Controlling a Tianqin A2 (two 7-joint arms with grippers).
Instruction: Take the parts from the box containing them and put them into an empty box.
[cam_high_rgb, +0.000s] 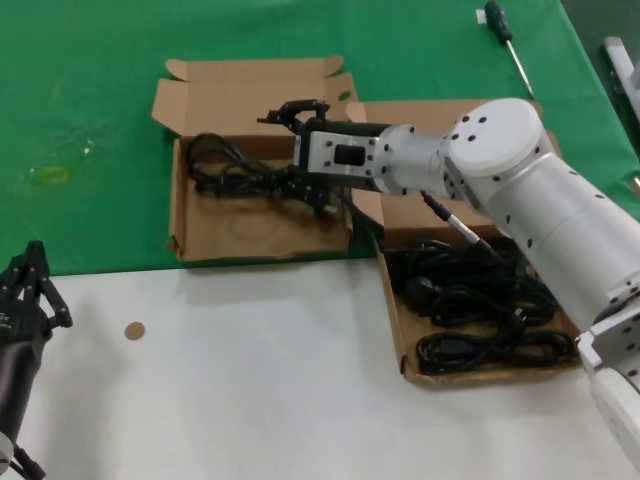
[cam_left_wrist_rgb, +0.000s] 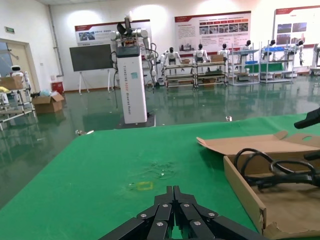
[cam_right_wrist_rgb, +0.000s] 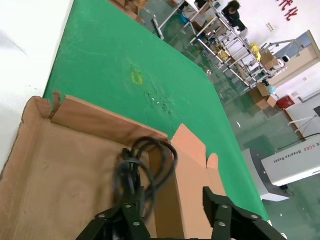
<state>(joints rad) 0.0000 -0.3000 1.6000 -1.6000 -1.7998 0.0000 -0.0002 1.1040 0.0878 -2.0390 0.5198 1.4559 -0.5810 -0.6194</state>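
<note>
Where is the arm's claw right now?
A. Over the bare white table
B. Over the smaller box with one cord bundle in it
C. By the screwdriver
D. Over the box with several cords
B: the right gripper reaches over the smaller box, where one cord bundle lies.

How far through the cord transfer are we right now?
One cord bundle already lies in the smaller box. The right gripper is over that box with jaws open, right at the bundle, so this looks like a drop-off. Several cords remain in the larger box. The left gripper is parked at the near left edge, jaws shut. Early stage.
</note>
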